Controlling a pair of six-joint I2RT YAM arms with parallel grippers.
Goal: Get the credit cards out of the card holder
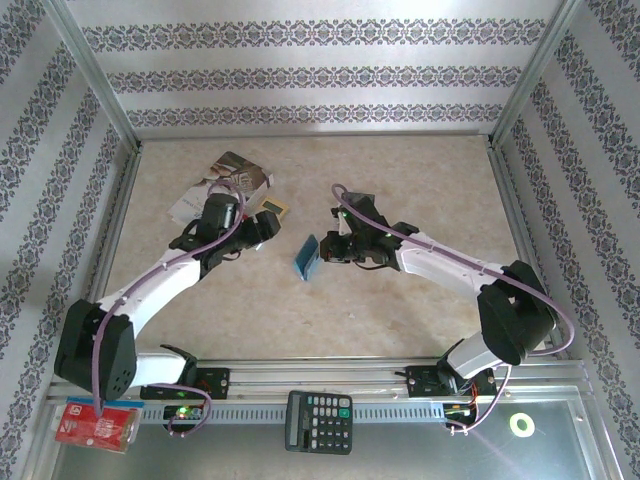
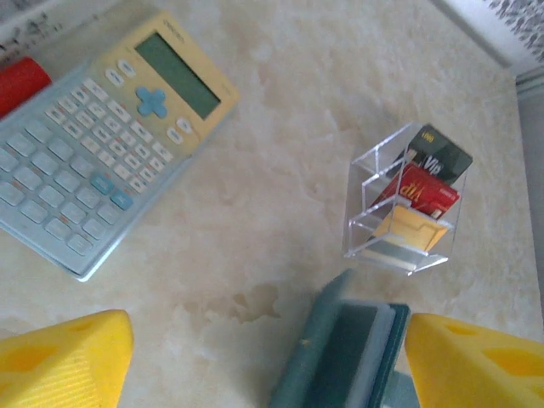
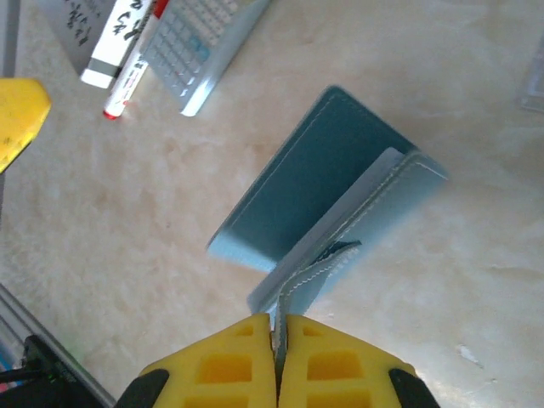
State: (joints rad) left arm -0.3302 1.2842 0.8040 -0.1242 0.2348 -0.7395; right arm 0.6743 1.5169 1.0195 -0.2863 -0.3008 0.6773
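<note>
The blue card holder (image 1: 306, 258) is held up above mid-table, partly unfolded. My right gripper (image 3: 279, 340) is shut on one stitched flap of the card holder (image 3: 323, 187), with the other flap spread away. The left gripper (image 2: 272, 365) is open, and the card holder (image 2: 340, 357) sits just inside its right finger (image 2: 476, 357). The black card (image 2: 442, 157), red card (image 2: 421, 191) and gold-tan card (image 2: 408, 225) stand upright in a clear acrylic rack (image 2: 399, 259) just beyond the wallet. No card shows in the wallet's visible slots.
A pale yellow-blue calculator (image 2: 93, 144) and a red-capped marker (image 3: 127, 76) lie to the left near a booklet (image 1: 225, 180). A black calculator (image 1: 318, 420) and a red packet (image 1: 95, 425) sit on the front rail. Striped walls enclose the table.
</note>
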